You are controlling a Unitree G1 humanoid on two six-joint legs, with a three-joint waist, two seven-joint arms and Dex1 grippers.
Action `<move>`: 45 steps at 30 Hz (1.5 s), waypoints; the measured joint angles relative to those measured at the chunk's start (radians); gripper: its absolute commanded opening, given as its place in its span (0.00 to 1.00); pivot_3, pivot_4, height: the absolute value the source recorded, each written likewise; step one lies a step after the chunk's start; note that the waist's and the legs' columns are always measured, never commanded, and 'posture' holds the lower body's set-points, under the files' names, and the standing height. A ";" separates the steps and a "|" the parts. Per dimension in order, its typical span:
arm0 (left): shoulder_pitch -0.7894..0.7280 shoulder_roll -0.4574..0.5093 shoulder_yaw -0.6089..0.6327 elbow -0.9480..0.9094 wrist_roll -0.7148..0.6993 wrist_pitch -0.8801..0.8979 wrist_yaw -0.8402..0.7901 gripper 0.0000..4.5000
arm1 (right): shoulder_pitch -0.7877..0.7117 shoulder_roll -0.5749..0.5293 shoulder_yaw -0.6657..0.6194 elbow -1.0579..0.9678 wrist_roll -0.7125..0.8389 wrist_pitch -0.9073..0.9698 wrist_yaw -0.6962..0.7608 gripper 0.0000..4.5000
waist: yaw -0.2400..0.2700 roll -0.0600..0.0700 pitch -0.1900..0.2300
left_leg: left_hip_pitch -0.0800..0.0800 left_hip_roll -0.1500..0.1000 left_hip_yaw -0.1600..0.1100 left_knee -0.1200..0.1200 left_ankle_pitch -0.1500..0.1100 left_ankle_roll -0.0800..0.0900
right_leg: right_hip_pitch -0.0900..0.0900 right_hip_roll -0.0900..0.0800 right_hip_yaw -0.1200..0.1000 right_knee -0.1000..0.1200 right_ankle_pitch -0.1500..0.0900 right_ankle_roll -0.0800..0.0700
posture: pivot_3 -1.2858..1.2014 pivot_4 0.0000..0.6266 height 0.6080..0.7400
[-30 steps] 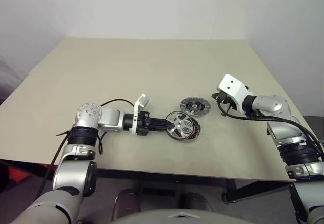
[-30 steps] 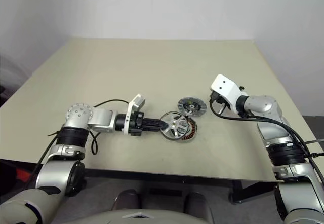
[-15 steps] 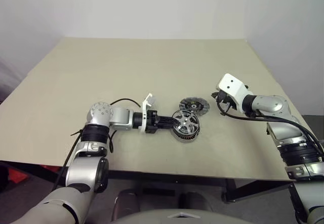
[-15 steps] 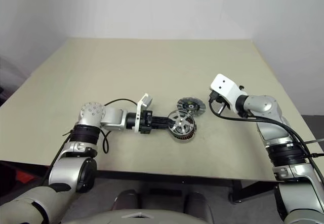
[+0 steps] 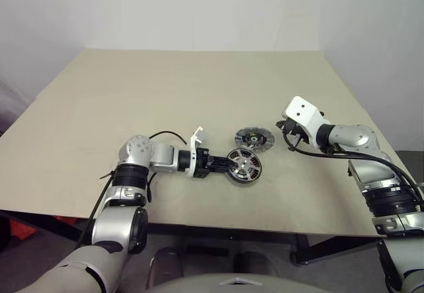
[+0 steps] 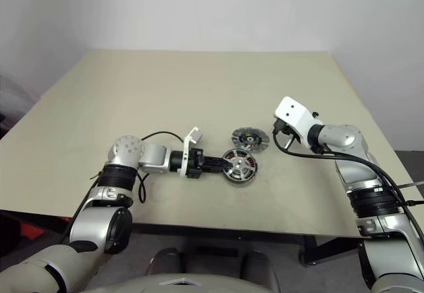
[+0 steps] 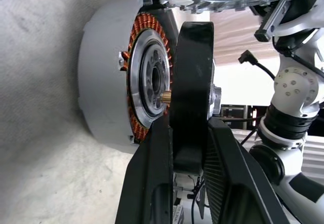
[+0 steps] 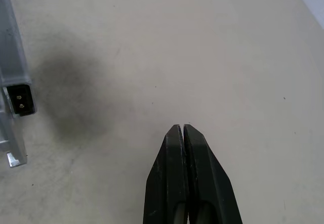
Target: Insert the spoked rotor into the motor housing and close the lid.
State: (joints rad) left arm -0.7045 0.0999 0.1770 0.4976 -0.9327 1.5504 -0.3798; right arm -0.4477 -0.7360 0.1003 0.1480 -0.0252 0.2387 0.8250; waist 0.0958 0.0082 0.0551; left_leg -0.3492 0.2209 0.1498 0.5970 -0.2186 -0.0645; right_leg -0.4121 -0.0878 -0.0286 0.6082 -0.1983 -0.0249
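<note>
My left pincer [image 5: 225, 164] is clamped on the spoked rotor [image 5: 242, 164], its two black fingers [image 7: 152, 183] pinching the wheel's rim from both faces. I see the rotor sitting directly over the motor housing [image 7: 109, 82], which lies on the table [image 5: 165, 94] near the front edge; in the left wrist view a narrow gap shows between the rotor and the copper windings, so I cannot tell whether it is fully seated. The lid [image 5: 254, 137] lies flat on the table just beyond the housing, apart from it. My right pincer [image 8: 183, 133] is closed on nothing, hanging above bare table to the lid's right.
</note>
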 measured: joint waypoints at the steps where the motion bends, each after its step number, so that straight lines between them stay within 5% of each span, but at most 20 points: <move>1: 0.000 -0.003 0.000 0.000 0.006 -0.002 -0.004 0.13 | 0.000 0.000 0.000 0.000 0.000 0.000 0.000 0.00 | 0.000 0.000 0.000 | 0.000 0.000 0.000 0.000 0.000 0.000 | 0.000 0.000 0.000 0.000 0.000 0.000 | 0.52 0.00 1.00; 14: 0.001 -0.033 0.031 0.011 0.075 -0.028 -0.022 0.13 | 0.000 0.000 0.000 0.000 0.000 -0.011 0.000 0.00 | 0.000 0.000 0.000 | 0.000 0.000 0.000 0.000 0.001 0.002 | 0.000 0.000 0.000 0.000 0.000 0.000 | 0.52 0.00 1.00; 20: 0.009 -0.033 0.035 -0.025 0.080 -0.018 -0.049 0.52 | 0.000 0.003 0.000 0.000 0.000 -0.013 0.000 0.00 | 0.000 0.000 0.000 | 0.000 0.000 0.000 0.000 0.001 0.003 | 0.000 0.000 0.000 0.000 0.000 0.000 | 0.52 0.00 1.00; 35: 0.080 0.121 0.049 -0.181 0.017 0.061 -0.052 0.52 | -0.012 0.025 0.007 0.016 -0.013 -0.031 0.000 0.00 | 0.001 0.000 0.000 | 0.000 0.000 0.000 -0.001 -0.001 0.000 | 0.000 0.000 -0.001 -0.001 0.000 0.000 | 0.52 0.00 1.00; 45: -0.033 0.046 -0.050 -0.200 0.044 0.017 -0.074 0.52 | -0.021 0.034 0.024 0.023 -0.016 -0.040 0.001 0.00 | -0.005 0.000 0.000 | 0.001 0.000 0.000 -0.001 0.000 0.000 | 0.000 0.000 0.000 0.000 0.000 0.000 | 0.52 0.00 1.00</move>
State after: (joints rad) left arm -0.7375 0.1456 0.1271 0.2977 -0.8889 1.5670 -0.4540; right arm -0.4682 -0.7017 0.1246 0.1714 -0.0410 0.1983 0.8257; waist 0.0905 0.0083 0.0554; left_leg -0.3481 0.2207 0.1499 0.5963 -0.2190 -0.0648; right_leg -0.4117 -0.0879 -0.0286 0.6078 -0.1983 -0.0249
